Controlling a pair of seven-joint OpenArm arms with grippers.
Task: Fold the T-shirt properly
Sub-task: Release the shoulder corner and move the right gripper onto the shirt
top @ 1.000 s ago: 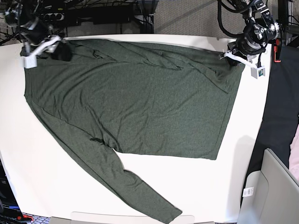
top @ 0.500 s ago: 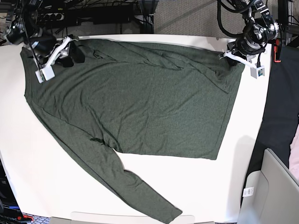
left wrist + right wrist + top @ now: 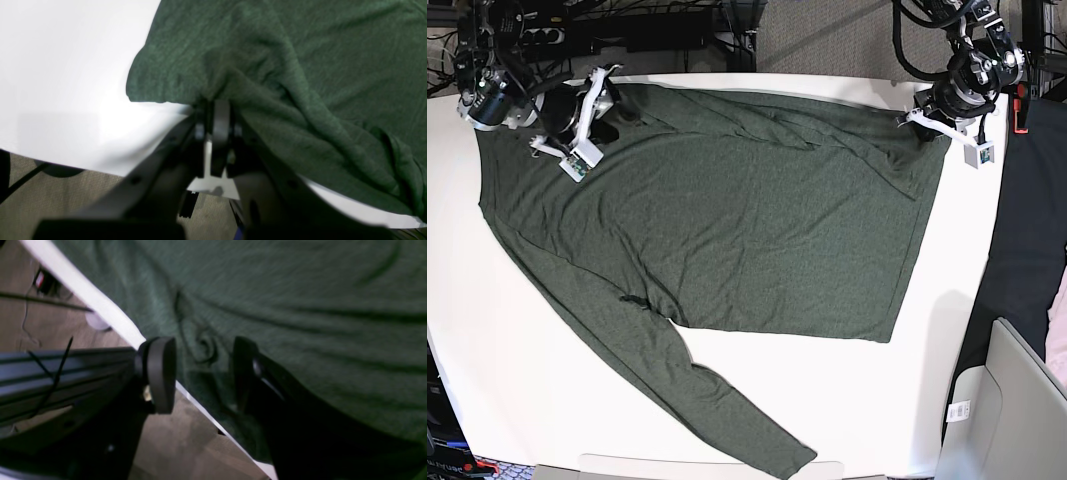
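One overhead view, two close wrist views

The base camera looks straight down from high up, taking in the whole table and shirt. The left wrist camera sits close behind its gripper, facing the shirt's corner at the table edge, seen at the base view's upper right. The right wrist camera looks past its gripper, close over fabric at the far edge, the base view's upper left.

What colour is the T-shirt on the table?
Dark heathered olive-green T-shirt; the base view shows it best.
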